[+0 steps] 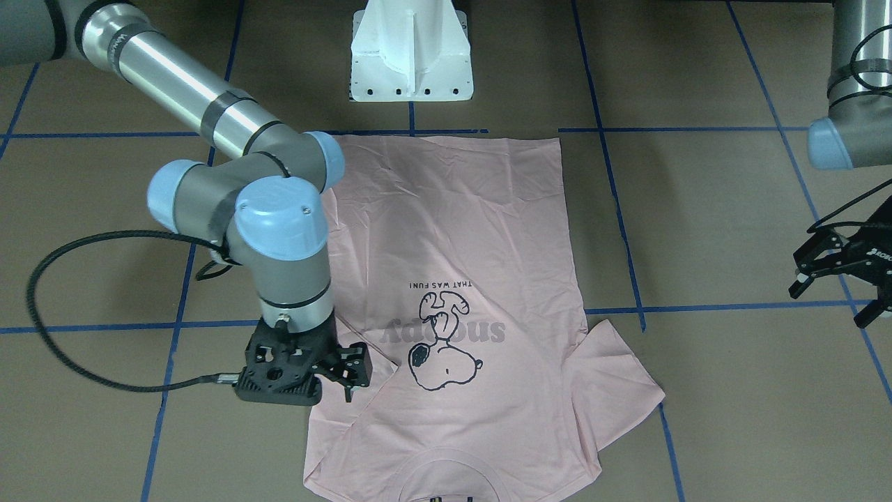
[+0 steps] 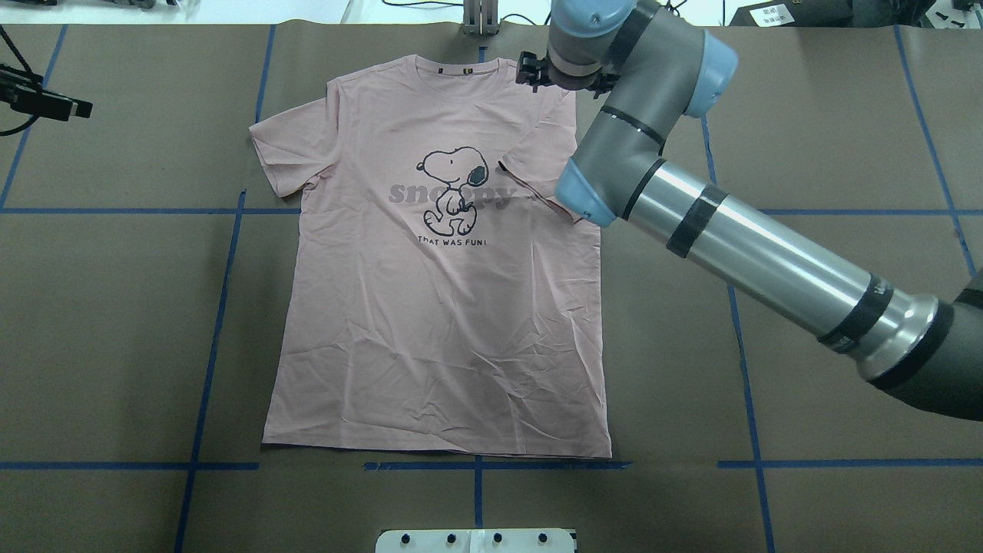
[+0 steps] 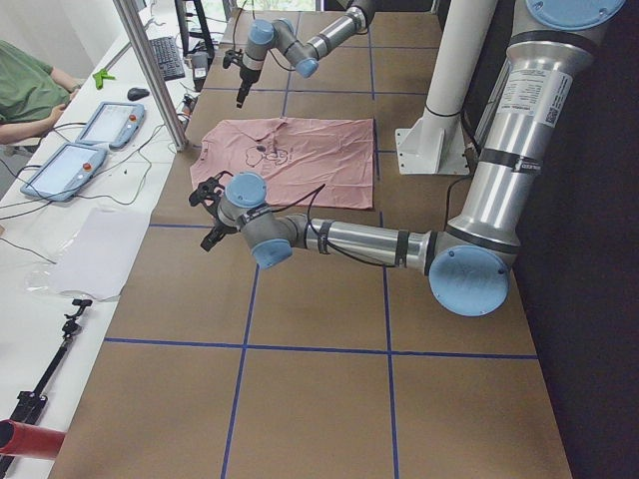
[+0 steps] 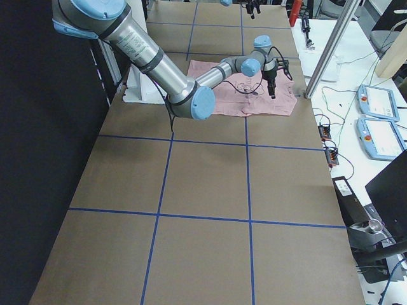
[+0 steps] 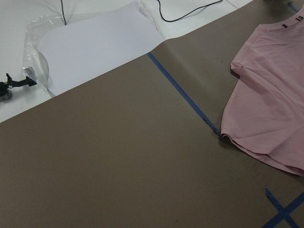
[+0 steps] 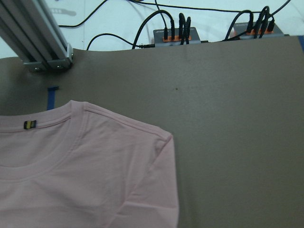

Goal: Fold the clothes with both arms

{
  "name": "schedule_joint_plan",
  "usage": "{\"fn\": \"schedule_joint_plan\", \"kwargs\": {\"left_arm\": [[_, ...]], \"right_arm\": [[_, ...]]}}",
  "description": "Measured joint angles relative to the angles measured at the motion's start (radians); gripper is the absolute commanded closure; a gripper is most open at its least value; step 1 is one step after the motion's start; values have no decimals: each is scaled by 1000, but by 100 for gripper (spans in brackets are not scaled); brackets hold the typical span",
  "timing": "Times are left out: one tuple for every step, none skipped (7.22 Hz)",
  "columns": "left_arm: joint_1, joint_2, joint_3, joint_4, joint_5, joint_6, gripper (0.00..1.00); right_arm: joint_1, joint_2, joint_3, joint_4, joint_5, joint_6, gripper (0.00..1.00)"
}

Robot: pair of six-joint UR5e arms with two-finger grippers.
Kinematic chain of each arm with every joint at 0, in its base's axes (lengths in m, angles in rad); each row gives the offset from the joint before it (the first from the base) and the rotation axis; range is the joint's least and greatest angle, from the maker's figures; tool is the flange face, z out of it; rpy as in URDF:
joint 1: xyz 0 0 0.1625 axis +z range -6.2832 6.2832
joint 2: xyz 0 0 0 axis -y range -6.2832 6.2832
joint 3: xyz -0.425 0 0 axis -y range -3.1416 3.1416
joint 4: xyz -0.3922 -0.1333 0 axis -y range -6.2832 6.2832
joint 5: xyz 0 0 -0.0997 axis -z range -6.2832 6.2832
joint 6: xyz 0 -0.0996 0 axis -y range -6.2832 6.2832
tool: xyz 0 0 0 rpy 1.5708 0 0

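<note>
Right gripper (image 1: 348,383) hangs point-down over the T-shirt (image 2: 438,322), above the shoulder on the robot's right, just beside the collar (image 2: 461,73). Its fingers are spread wide and grip nothing. A black cable (image 1: 139,233) loops away from its wrist. Left gripper (image 1: 831,301) is over bare table, well apart from the shirt on the robot's left, with its fingers spread wide and nothing between them.

The shirt is pale pink and lies flat, face up, near the middle of the table. Its hem is toward the robot and its collar toward the far edge. A black-outlined cartoon dog (image 2: 453,188) stands across grey lettering (image 2: 407,193), with a small line of dark text beneath. The spread sleeve (image 2: 288,150) on the robot's left lies open on the table. The folded sleeve (image 2: 537,173) on the robot's right is turned in over the chest, its edge touching the end of the lettering. Light creases run through the lower half. A small dark label (image 6: 30,124) sits inside the neckline.

The table (image 2: 845,115) is brown and marked into squares by blue tape (image 2: 223,307). A white base (image 1: 411,56) stands at the robot's edge. Beyond the far edge is a white bench (image 3: 30,259) with a pale sheet (image 5: 95,45), two tablets (image 3: 108,122), a keyboard (image 3: 165,58) and a metal post (image 3: 150,70). A person in green (image 3: 25,90) sits there.
</note>
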Motion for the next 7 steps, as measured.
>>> {"fn": "schedule_joint_plan", "kwargs": {"left_arm": [[33,-23,4,5,28,-90,19],[77,-49,7,10,77,-191,28],[134,-76,17,14,147,-288,35],[193,-113,48,16,217,-372,35],[249,-160,104,14,289,-433,35],[299,-204,168,11,362,-465,37],[330,-238,225,7,412,-478,41]], "right_arm": [[75,-57,42,-5,108,-131,0],[161,-138,104,-5,222,-274,0],[248,-213,161,-6,328,-396,0],[310,-269,200,-5,397,-465,0],[336,-304,225,-1,421,-496,0],[344,-321,242,5,429,-505,0],[346,-328,252,7,430,-506,0]]}}
